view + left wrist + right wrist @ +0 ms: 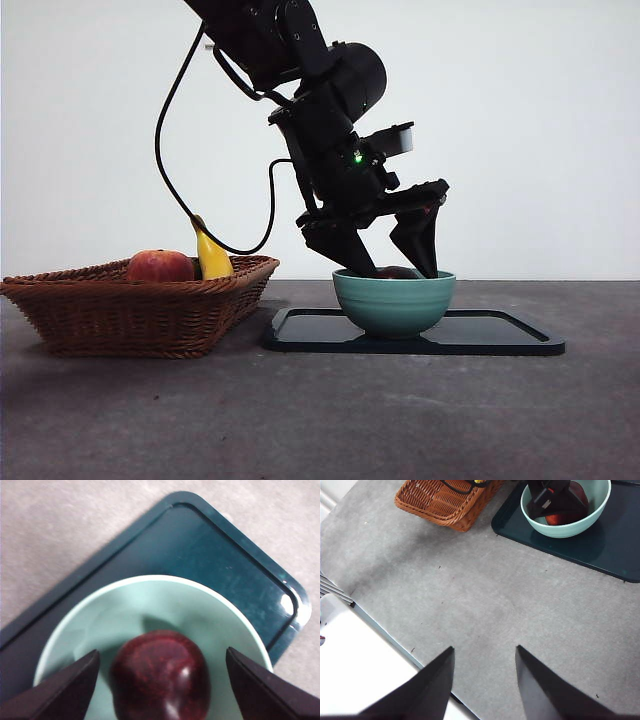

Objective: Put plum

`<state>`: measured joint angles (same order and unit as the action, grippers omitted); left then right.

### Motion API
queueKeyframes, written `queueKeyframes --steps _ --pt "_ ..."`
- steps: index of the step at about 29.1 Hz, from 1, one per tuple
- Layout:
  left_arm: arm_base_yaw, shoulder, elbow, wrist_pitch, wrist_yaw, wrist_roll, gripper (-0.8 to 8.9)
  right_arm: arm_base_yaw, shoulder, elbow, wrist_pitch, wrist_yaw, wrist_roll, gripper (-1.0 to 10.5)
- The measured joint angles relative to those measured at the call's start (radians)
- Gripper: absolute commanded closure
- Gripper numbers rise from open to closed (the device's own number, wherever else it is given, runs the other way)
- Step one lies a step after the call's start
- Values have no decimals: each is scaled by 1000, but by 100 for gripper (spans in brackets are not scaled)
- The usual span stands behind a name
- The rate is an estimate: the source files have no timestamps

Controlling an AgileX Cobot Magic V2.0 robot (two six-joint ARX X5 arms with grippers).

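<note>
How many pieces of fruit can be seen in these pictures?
3: the plum in the bowl; a red fruit and a banana in the basket, which may hide more.

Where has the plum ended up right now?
The plum lies inside the green bowl on the dark tray, right of the wicker basket, between the left pincer's open jaws.
</note>
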<state>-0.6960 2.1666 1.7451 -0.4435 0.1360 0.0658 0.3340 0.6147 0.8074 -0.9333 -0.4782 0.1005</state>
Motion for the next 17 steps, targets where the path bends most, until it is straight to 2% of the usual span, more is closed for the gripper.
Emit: queueKeyframes --steps 17 --pt "-3 15 1 -16 -2 22 415 0 0 0 0 0 0 751"
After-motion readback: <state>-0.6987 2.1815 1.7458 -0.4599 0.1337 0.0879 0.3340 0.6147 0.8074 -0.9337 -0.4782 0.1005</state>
